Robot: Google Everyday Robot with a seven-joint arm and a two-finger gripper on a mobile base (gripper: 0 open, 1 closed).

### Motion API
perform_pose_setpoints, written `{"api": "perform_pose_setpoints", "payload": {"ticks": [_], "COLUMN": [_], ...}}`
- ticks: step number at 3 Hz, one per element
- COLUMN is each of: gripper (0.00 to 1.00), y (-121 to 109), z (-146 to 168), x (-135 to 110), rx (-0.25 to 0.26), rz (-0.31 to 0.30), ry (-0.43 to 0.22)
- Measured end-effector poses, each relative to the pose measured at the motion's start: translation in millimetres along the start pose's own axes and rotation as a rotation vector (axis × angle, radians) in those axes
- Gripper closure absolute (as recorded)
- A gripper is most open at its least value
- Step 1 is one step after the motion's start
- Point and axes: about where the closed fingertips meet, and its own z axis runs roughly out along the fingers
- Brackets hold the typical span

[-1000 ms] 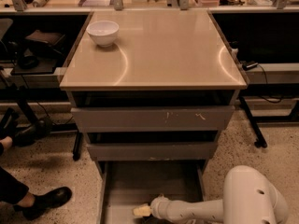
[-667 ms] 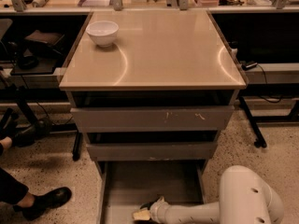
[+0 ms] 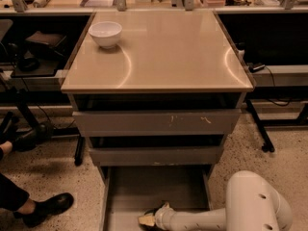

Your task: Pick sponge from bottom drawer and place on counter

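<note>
Reaching into the bottom drawer (image 3: 159,186) from the right: white arm (image 3: 202,219), low at the near edge of view. Drawer pulled well out toward the near side, plain grey floor showing.

Gripper (image 3: 153,214) sits down inside the drawer, near its near-middle. Sponge (image 3: 146,220) right at the gripper's tip, touching it on the left (only a yellowish patch with a dark bit above it shows). Cannot tell whether the gripper is closed on the sponge or merely against it.

Table (image 3: 173,57): glossy tan top of the cabinet. White bowl (image 3: 105,33) upright at its far left corner.

Top drawer (image 3: 156,123) and middle drawer (image 3: 156,155) each show a dark gap above the front.

Black shoe (image 3: 48,207) on the speckled floor, near left, well apart from the cabinet.
</note>
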Motion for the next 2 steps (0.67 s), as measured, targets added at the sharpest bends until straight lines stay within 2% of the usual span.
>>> {"api": "perform_pose_setpoints", "payload": {"ticks": [2], "gripper": [0.64], "y": [0.0], "z": [-0.2], "x": [-0.1], "rx": [0.0], "rz": [0.0], "ry": [0.0]}}
